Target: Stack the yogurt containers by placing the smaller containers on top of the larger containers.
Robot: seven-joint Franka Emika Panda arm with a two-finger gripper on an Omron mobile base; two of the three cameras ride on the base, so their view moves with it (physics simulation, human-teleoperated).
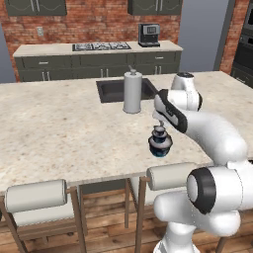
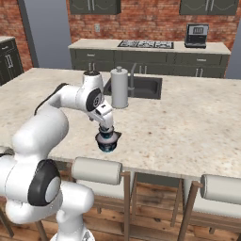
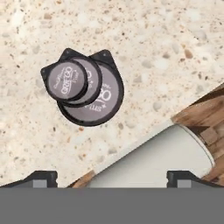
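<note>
On the speckled island counter (image 1: 59, 133) we see three yogurt containers (image 3: 87, 87) stacked near its front edge. Their lid writing is only partly readable. Our gripper (image 3: 111, 177) hangs above, fingers apart.

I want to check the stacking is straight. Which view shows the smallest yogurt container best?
The hand view: the smallest yogurt container is seen from above, sitting off-centre on the two larger lids. The left base view shows it tiny under the gripper, and the right base view has it hidden behind the gripper.
</note>
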